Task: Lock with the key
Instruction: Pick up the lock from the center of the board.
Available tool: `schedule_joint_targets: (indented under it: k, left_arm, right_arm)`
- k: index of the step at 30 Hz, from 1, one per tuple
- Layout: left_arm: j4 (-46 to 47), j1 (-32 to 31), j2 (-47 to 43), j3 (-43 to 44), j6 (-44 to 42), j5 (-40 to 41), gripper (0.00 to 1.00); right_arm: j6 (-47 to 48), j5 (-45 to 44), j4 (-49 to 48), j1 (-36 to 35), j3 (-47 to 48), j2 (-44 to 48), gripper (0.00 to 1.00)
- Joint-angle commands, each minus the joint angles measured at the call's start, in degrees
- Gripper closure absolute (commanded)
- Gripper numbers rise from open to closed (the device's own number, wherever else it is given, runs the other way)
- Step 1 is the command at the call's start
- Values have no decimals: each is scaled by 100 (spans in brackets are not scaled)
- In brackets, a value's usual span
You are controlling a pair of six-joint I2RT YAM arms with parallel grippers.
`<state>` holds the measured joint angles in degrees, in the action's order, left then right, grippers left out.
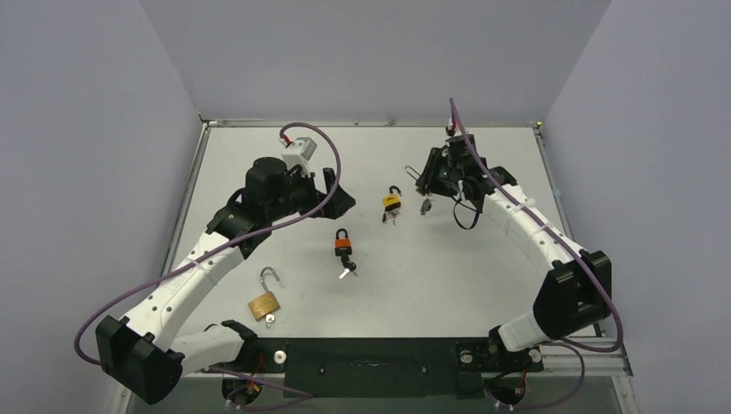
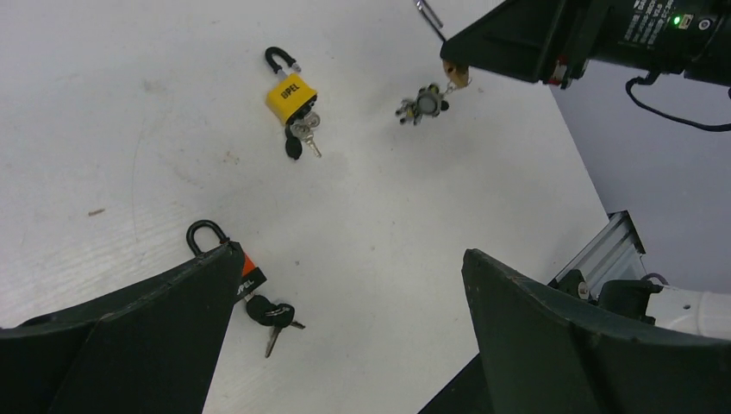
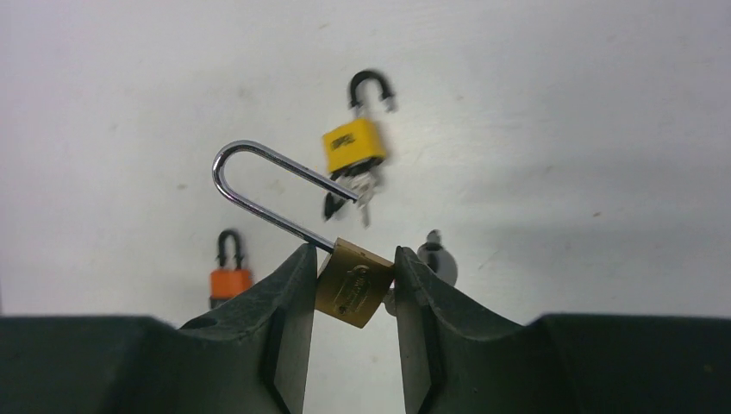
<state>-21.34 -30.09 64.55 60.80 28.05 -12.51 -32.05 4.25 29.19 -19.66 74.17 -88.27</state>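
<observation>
Right wrist: right claw [image 3: 353,263] pinches brass padlock [image 3: 352,291] body, shackle [image 3: 259,185] open; rigid, likely slick metal, may pivot, so grip flat faces; left claw [image 2: 352,250] gaping, empty.

Open-shackled brass padlock [image 3: 352,291], tilted; key [image 2: 422,105] seemingly inserted.

The left arm [image 1: 185,280] stretches forward from its base and folds inward at the elbow. The left gripper [image 1: 339,197] points across toward the other arm, its two fingers [image 2: 155,328] spread as wide as they go (both dark pads frame its own wrist view). The right arm [image 1: 526,220] arcs forward and inward with the wrist pitched down. The right gripper [image 3: 349,259] has its jaws partly closed and pinches a brass padlock [image 3: 352,291], one finger against each side.
</observation>
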Motion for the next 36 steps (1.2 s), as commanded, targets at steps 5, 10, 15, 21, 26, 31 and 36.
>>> schedule_joint_targets:
  k: [5, 10, 15, 21, 26, 31, 36]
  left_arm:
    - [1194, 28, 133, 449, -1054, -1358, 6]
    - [1224, 34, -48, 551, -1508, -2575, 12]
    - [1286, -13, -207, 660, -1508, -3732, 19]
    - [1485, -108, -380, 727, -1287, -4263, 26]
    - [1530, -159, -367, 827, -1230, -4634, 30]
    - [1568, -250, -334, 826, -1207, -4825, 33]
    - [1533, -307, -301, 834, -1225, -4933, 39]
  right_arm:
    - [-623, 2101, -313, -672, -914, 1379, 100]
    - [-751, 2962, -192, -832, -1059, 1935, 100]
    - [-961, 3866, -166, -923, -1127, 2335, 100]
    - [-1241, 4547, -192, -1077, -1034, 2562, 100]
    - [-1694, 4930, -526, -1286, -1079, 2649, 99]
    - [-2115, 5080, -980, -1437, -1136, 2726, 99]
    - [-2392, 5116, -1194, -1492, -1127, 2813, 98]
